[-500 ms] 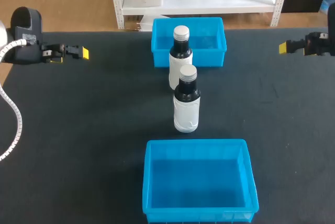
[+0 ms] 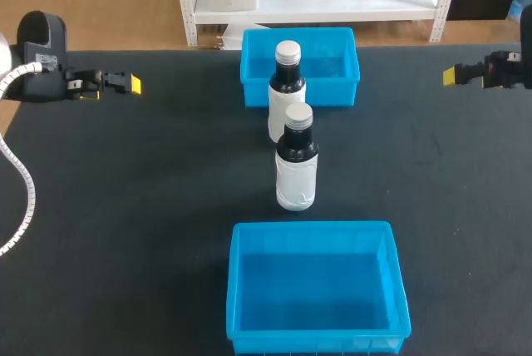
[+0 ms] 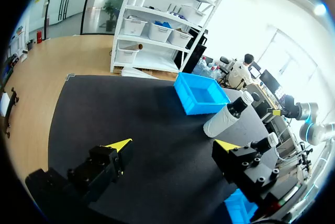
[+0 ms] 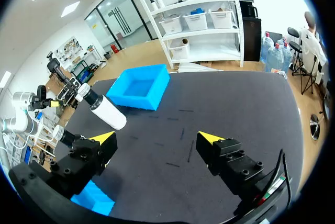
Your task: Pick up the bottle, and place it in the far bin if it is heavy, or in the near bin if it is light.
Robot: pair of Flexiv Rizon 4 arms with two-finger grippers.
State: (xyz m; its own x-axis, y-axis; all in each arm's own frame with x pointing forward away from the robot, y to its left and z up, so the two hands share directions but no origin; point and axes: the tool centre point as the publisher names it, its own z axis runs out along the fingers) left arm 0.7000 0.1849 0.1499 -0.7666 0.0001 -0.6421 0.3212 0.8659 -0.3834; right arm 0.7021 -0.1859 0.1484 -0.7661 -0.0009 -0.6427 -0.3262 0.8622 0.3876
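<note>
Two dark bottles with white labels and silver caps stand upright mid-table. The nearer bottle is between the two bins. The farther bottle stands right in front of the far blue bin. The near blue bin holds nothing. My left gripper hovers open at the far left and my right gripper open at the far right, both well away from the bottles. Ahead of the open left gripper is a bottle. Ahead of the open right gripper is a bottle.
The black table mat spreads wide on both sides of the bottles. The far bin sits by the table's back edge. The near bin lies close to the front edge.
</note>
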